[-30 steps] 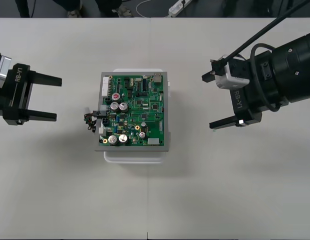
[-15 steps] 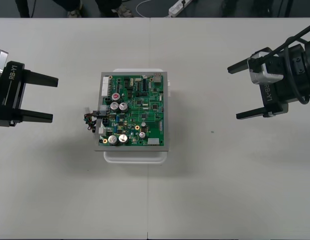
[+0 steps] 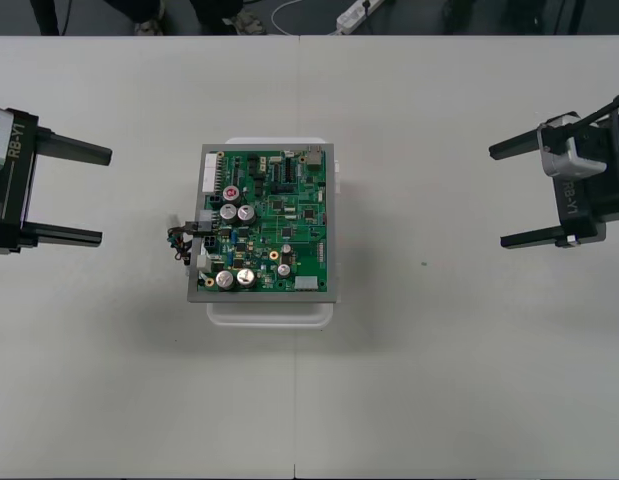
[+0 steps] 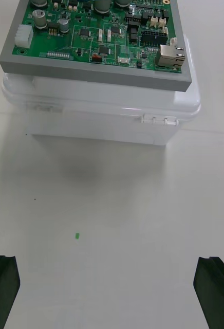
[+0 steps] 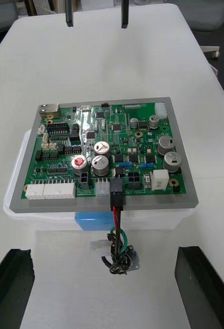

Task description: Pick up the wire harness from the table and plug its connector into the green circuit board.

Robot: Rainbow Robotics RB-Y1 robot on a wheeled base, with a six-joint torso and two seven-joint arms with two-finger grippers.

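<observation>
Plain light table (image 3: pixel 439 380), harness plugged in, both arms out wide
A dark floor strip (image 3: pixel 489 15) with a power strip (image 3: pixel 359 12) runs along the far edge. The board (image 3: pixel 274 225) sits on its white base (image 3: pixel 269 312) mid-table. The harness (image 3: pixel 179 240) plug (image 5: pixel 115 187) is seated in the board's left edge, wires drooping. Left gripper (image 3: pixel 104 197) and right gripper (image 3: pixel 498 197) are spread wide, empty. Since 1 s ago both have backed outward, the right farther.

A light table (image 3: pixel 439 400), marked by a tiny green speck (image 4: pixel 77 236), borders dark floor (image 3: pixel 469 15) holding a power strip (image 3: pixel 361 12).
</observation>
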